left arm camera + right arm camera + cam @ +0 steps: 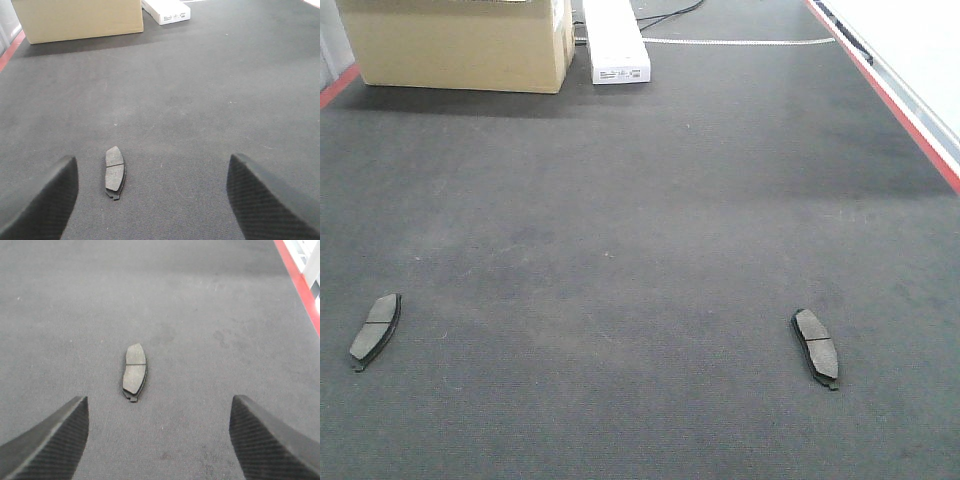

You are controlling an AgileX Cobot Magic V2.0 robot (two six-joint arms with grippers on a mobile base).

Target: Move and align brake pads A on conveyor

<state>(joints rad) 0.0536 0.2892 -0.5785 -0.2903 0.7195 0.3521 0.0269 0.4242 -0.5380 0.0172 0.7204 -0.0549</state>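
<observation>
Two brake pads lie flat on the dark grey conveyor (640,200). One pad (375,329) is near the front left, the other pad (816,346) near the front right. In the left wrist view the left pad (115,172) lies just inside the left finger, and my left gripper (152,200) is open above the belt with nothing in it. The right pad (134,371) lies ahead of my right gripper (159,437), left of centre; the jaws are wide open and empty. Neither gripper shows in the front view.
A cardboard box (460,42) stands at the back left of the belt, with a white carton (614,40) beside it. A red strip (900,105) runs along the belt's right edge, and another red strip (338,85) on the left.
</observation>
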